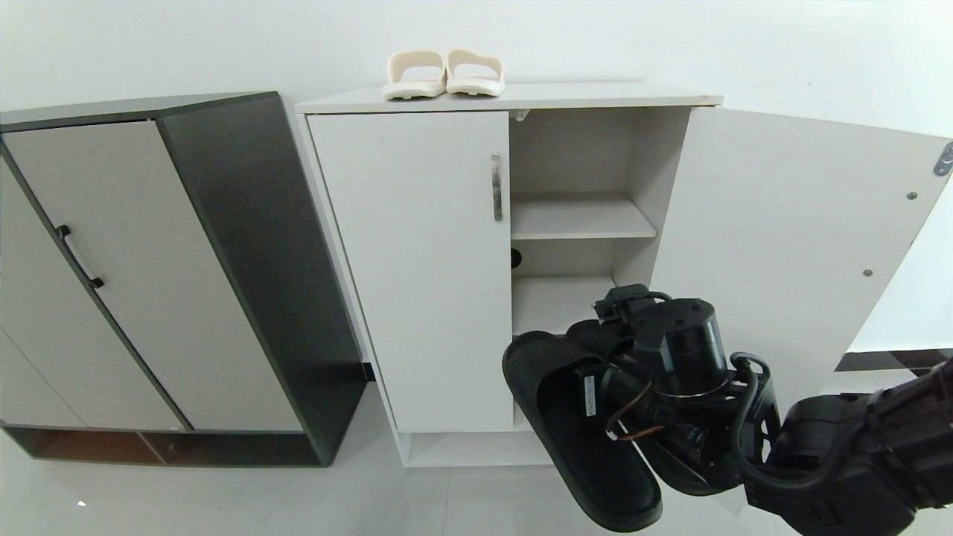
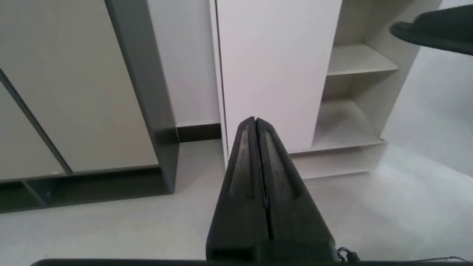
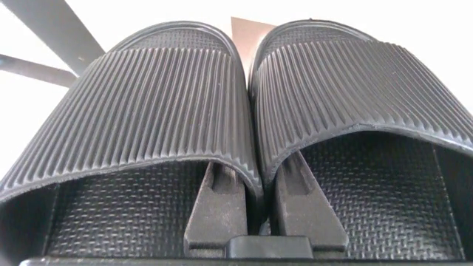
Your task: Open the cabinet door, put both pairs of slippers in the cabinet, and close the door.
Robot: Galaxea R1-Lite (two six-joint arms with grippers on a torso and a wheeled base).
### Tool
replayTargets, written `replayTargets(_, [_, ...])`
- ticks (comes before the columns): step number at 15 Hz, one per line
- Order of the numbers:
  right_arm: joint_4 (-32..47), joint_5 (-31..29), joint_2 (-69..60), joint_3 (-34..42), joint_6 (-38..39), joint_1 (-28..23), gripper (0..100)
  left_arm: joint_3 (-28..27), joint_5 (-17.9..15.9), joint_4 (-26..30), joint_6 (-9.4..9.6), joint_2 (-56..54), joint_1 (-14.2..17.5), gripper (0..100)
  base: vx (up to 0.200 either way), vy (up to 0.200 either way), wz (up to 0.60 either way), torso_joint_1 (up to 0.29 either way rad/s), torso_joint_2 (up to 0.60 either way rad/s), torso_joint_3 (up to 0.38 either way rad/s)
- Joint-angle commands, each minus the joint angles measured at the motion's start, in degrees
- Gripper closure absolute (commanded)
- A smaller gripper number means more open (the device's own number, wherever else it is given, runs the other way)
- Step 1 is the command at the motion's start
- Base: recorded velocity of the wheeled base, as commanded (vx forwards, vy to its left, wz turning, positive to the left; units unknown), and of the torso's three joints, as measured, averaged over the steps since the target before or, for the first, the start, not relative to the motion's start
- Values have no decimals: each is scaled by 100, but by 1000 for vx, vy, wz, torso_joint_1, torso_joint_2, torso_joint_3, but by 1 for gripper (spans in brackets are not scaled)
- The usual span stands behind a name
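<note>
The right hand pinches the black slippers together at their touching inner strap edges, one finger inside each, probably so both can be carried as one pair. Its arm comes in low from the right and holds them tilted, strap ends towards the lower shelf of the white cabinet, beside the open door. The cream slippers sit on top. The left hand is closed on nothing.

Head view down at white cabinet, left wrist sharing it, right wrist close on black slippers
</note>
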Motion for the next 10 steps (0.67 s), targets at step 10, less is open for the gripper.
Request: replayTargets(10, [-12, -722, 976, -727, 428, 6, 100, 2, 55, 5, -73, -24, 1, 100, 0, -80, 0, 1, -1, 0])
